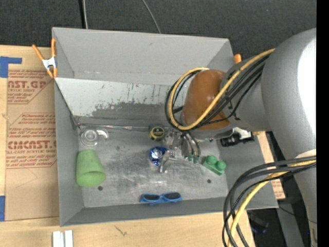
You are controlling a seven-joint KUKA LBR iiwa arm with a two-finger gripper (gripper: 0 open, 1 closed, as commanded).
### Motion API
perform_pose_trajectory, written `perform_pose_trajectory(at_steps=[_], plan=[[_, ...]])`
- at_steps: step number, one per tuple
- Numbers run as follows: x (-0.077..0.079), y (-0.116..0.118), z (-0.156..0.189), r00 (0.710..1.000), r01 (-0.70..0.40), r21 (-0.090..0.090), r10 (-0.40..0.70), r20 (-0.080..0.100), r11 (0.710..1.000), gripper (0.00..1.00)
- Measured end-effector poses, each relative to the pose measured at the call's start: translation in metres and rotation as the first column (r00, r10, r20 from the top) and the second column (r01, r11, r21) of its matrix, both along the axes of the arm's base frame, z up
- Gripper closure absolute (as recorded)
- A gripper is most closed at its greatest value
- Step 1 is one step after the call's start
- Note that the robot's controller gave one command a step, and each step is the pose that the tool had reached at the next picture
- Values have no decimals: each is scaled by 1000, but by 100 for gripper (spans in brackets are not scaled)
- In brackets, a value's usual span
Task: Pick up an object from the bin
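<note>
My gripper (176, 149) hangs low over the middle of the bin floor, under the arm's orange cover. A small shiny blue ball-like thing (156, 155) lies just to its left, touching or nearly touching it. A small yellow and black round thing (157, 133) sits a little behind the gripper, near the back wall. A green toy block (214, 165) lies just to the right of the gripper, partly under the arm.
A light green cup (90, 169) lies on its side at the left, with a clear plastic cup (90, 137) behind it. Blue toy glasses (160, 197) rest by the front wall. The arm and its cables cover the bin's right side.
</note>
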State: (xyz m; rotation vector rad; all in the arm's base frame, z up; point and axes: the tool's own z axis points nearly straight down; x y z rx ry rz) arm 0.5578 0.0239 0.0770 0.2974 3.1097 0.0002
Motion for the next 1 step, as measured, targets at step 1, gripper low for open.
perform_pose_trajectory(at_steps=[1], plan=[[-18,-30,127,1000,-13,1,13,-9,1000,100]])
